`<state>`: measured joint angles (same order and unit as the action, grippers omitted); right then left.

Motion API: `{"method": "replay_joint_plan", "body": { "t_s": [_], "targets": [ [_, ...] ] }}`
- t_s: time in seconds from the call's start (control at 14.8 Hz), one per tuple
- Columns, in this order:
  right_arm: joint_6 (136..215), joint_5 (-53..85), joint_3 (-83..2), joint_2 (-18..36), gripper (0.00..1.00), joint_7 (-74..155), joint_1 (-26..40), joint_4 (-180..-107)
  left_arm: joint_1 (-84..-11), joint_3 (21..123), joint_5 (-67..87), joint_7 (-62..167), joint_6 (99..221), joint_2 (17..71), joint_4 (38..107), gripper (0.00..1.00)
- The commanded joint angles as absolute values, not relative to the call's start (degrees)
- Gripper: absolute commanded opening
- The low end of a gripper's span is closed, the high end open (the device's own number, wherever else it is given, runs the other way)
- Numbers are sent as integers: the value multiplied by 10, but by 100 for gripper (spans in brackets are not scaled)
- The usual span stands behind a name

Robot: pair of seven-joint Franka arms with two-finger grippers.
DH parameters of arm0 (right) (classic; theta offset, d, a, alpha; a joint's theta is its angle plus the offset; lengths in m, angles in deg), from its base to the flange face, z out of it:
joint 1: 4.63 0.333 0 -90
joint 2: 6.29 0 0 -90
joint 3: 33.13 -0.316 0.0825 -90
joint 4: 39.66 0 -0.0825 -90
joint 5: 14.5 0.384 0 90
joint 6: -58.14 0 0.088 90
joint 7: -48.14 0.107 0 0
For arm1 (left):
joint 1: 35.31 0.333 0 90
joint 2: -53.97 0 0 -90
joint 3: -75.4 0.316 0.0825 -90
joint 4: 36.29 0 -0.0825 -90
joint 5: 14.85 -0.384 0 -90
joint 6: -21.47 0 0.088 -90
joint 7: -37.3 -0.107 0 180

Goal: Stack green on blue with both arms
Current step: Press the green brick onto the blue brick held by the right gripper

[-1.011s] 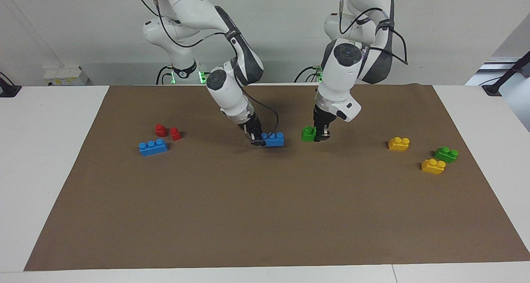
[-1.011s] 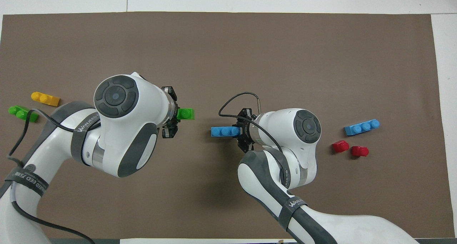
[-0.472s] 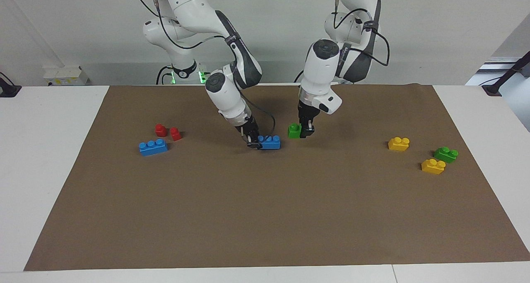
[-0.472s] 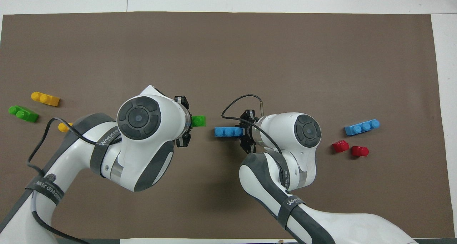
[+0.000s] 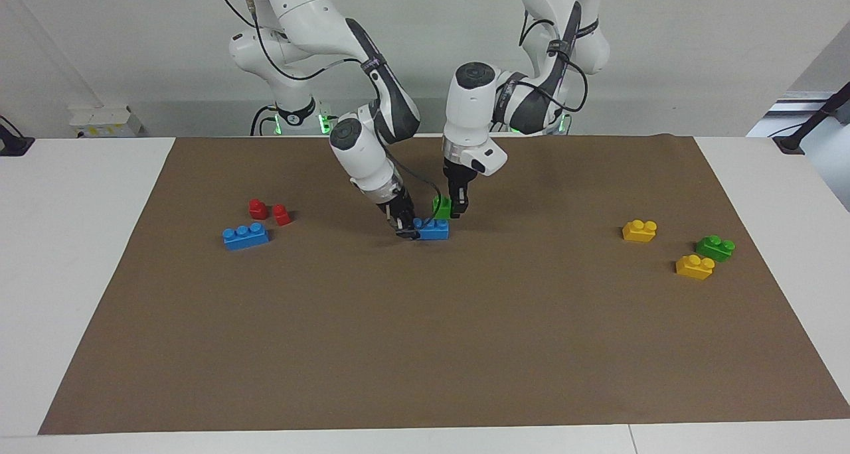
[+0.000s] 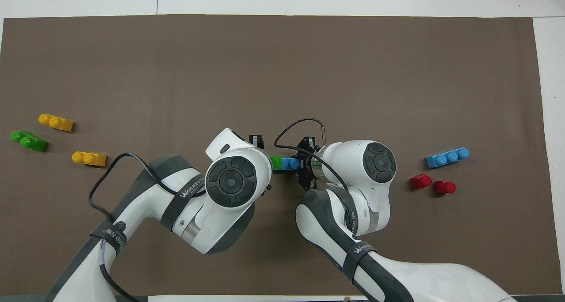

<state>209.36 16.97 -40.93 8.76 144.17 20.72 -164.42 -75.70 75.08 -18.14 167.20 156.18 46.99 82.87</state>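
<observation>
Facing view gives you the clearest read: the right end effector (image 5: 406, 230) is low on the brown mat (image 5: 425, 348) that covers the desk (image 5: 80, 275), its fingers closed on one end of the blue brick (image 5: 435, 229), which rests on the mat near the middle. The left end effector (image 5: 457, 208) is clamped on the green brick (image 5: 441, 206) and holds it over the blue brick's free end; you cannot tell from either view whether green is touching blue or just above it.

From the overhead view you see only a sliver of green brick (image 6: 276, 161) and of the blue brick (image 6: 289, 163) between the two wrists, side by side.

Toward the right arm's end of the desk lie the second blue brick (image 5: 246, 235) and two red bricks (image 5: 269, 212), the red ones nearer to the robots. Toward the left arm's end lie two yellow bricks (image 5: 639, 230) and the second green brick (image 5: 715, 247), well apart from the middle pair.
</observation>
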Motion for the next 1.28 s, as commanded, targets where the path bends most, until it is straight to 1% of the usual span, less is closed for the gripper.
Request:
{"method": "replay_joint_plan", "body": {
  "t_s": [0.0,0.2,0.27,1.08,1.15,1.21],
  "targets": [
    [2113,185,-411,89,0,1422,209,-1656,-774,761,-194,1689,1587,453,835,0],
    [2115,185,-411,89,0,1421,209,-1659,-776,760,-213,1701,1595,434,832,0],
    [2115,185,-411,89,0,1420,209,-1660,-789,760,-214,1703,1596,429,832,0],
    [2114,185,-411,89,0,1417,208,-1660,-790,760,-224,1696,1600,415,832,0],
    [2114,185,-411,89,0,1417,208,-1660,-788,760,-228,1691,1600,415,831,23],
    [2114,185,-411,89,0,1417,209,-1660,-786,760,-229,1691,1598,417,831,99]
  ]
}}
